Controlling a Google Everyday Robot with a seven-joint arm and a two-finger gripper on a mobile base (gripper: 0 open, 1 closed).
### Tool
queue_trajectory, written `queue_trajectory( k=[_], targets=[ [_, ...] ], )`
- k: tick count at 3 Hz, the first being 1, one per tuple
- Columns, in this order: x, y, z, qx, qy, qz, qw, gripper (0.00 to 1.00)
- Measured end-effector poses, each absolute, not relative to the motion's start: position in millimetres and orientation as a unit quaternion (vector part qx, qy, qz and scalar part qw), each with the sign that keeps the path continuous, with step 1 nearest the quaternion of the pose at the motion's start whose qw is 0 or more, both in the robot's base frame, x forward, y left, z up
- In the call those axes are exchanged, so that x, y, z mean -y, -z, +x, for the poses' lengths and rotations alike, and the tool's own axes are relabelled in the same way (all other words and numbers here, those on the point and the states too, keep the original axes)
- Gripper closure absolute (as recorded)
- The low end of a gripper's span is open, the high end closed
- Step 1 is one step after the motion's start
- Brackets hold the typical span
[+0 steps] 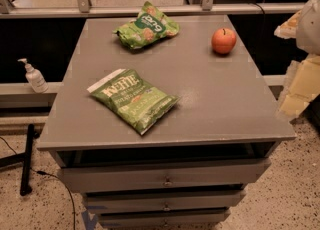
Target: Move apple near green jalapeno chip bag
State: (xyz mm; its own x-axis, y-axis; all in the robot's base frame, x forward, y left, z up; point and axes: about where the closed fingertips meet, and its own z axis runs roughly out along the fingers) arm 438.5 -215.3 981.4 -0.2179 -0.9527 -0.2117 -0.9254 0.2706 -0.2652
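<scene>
The apple [223, 41], round and red-orange with a short dark stem, sits at the far right of the grey cabinet top [215, 104]. The green jalapeno chip bag [134, 99], flat and light green with white "KETTLE" lettering, lies at the front left, well apart from the apple. My gripper [298, 86] shows as pale cream and white shapes at the right edge of the view, beyond the cabinet's right side, to the right of and nearer than the apple. It touches nothing.
A puffier green bag [147, 26] with a dark oval logo lies at the back centre. Drawers [165, 179] front the cabinet. A white pump bottle [34, 76] stands on a ledge to the left. A railing [150, 9] runs behind.
</scene>
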Motion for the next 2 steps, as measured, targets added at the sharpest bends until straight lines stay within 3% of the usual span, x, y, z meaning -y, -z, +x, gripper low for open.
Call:
queue_trajectory(
  k=[2],
  targets=[
    [216.6,-983.2,436.1,-0.781,0.036,-0.599,0.175,0.00]
  ],
)
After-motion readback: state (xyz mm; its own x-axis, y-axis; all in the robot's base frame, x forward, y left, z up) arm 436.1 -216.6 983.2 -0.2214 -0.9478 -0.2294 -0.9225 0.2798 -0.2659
